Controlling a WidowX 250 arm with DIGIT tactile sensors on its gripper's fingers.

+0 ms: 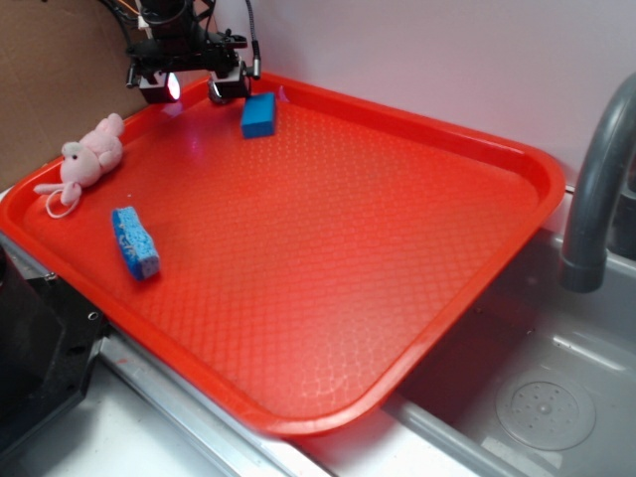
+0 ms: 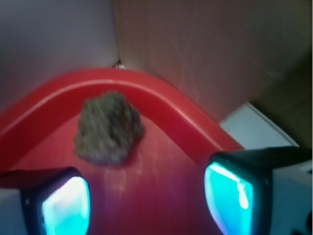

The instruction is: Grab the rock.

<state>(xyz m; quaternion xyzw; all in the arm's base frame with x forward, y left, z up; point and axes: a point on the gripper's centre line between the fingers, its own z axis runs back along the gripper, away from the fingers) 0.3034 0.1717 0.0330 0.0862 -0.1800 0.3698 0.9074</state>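
The rock (image 2: pixel 110 128) lies in the tray's (image 2: pixel 161 98) rounded corner, upper left of the wrist view (the exterior view hides it). The hand (image 2: pixel 146 196) is spread wide, empty, fingers (image 2: pixel 230 191) short of it.

This looks like a small test kitchen set-up. A grey faucet (image 1: pixel 594 189) stands over a metal sink (image 1: pixel 542 397), and a red plastic tray (image 1: pixel 328 238) lies beside it, with cardboard (image 1: pixel 50 89) and a plain wall (image 1: pixel 427 60) behind.
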